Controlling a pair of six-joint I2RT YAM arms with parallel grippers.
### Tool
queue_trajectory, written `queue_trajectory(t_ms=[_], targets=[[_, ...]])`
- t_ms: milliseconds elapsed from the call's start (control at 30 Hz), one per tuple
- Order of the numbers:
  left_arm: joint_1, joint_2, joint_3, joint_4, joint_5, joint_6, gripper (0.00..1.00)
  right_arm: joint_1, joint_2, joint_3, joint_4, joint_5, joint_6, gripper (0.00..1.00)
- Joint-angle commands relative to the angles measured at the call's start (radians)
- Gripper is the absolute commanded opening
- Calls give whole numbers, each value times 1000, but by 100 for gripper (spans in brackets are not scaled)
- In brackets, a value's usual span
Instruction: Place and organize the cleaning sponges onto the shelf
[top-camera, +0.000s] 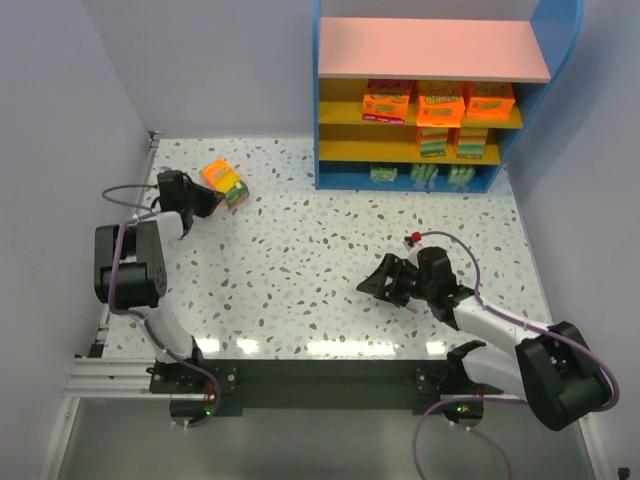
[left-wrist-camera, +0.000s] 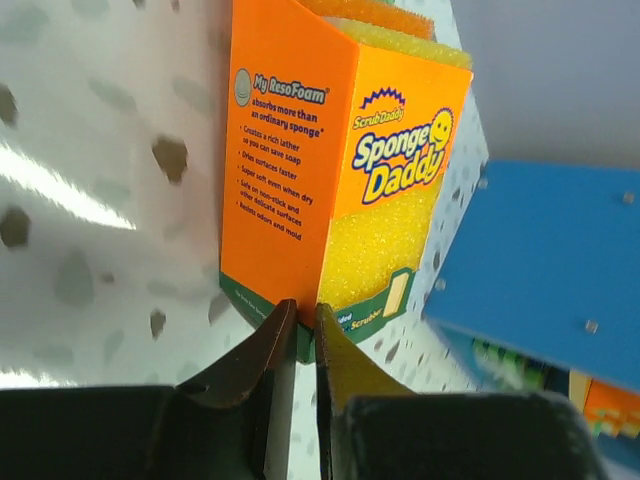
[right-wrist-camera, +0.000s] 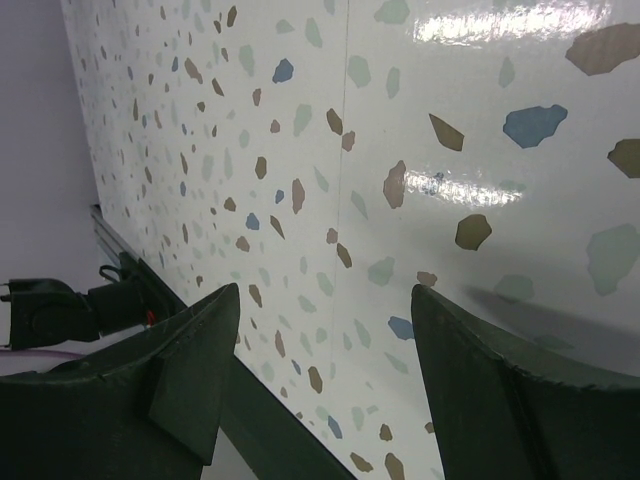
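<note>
One orange sponge pack (top-camera: 224, 182) with a green edge is at the table's far left. My left gripper (top-camera: 205, 201) is shut on its lower corner. In the left wrist view the pack (left-wrist-camera: 290, 170) shows yellow sponge, and the gripper (left-wrist-camera: 305, 322) pinches its green bottom edge with the jaws almost together. The shelf (top-camera: 540, 40) stands at the back right, blue-framed with a pink top board. Orange sponge packs (top-camera: 440, 102) sit on its upper yellow tier, two more (top-camera: 452, 142) on the tier below, and green-edged ones (top-camera: 425, 175) at the bottom. My right gripper (top-camera: 385, 283) is open and empty; in its wrist view (right-wrist-camera: 325, 300) it is over bare table.
The speckled table (top-camera: 300, 260) has a metal rail along its left side (top-camera: 152, 140). Grey walls close in on the left and right. The shelf's blue side panel (left-wrist-camera: 545, 270) shows to the right of the held pack. The left arm's base (right-wrist-camera: 50, 310) shows in the right wrist view.
</note>
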Motion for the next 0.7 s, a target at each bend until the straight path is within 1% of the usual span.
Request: queue_trajectory(t_ms=[0, 67, 100, 267, 300, 333, 367, 400, 467, 500, 533, 567, 633, 667], targets=[[-51, -111, -99, -74, 82, 142, 0, -3, 6, 23, 27, -19, 2, 72], [-70, -151, -174, -77, 117, 193, 0, -4, 14, 34, 25, -25, -1, 72], [-77, -190, -200, -70, 160, 211, 0, -3, 14, 37, 22, -27, -3, 72], [-108, -311, -349, -169, 266, 389, 0, -3, 6, 92, -36, -39, -35, 72], [-111, -361, -371, -184, 305, 414, 0, -3, -3, 101, -49, -37, -43, 72], [-114, -389, -401, -241, 312, 463, 0, -3, -6, 118, -62, -33, -57, 72], [-117, -420, -411, -290, 317, 486, 0, -3, -12, 124, -81, -31, -58, 72], [-129, -490, -433, -347, 321, 524, 0, -3, -17, 136, -88, -27, -69, 72], [-142, -567, -443, -414, 312, 556, 0, -1, -20, 146, -104, -22, -72, 72], [-186, -642, -450, -475, 295, 575, 0, -3, -17, 153, -107, -14, -77, 72], [-198, -682, -457, -494, 295, 580, 0, -3, -14, 155, -110, -14, -75, 72], [-206, -761, -464, -513, 297, 580, 0, -3, -11, 156, -110, -13, -75, 72], [-209, -849, -466, -575, 254, 581, 0, -3, 5, 165, -110, -10, -77, 72], [-209, -935, -464, -588, 191, 580, 0, -3, 11, 169, -112, -10, -77, 72]])
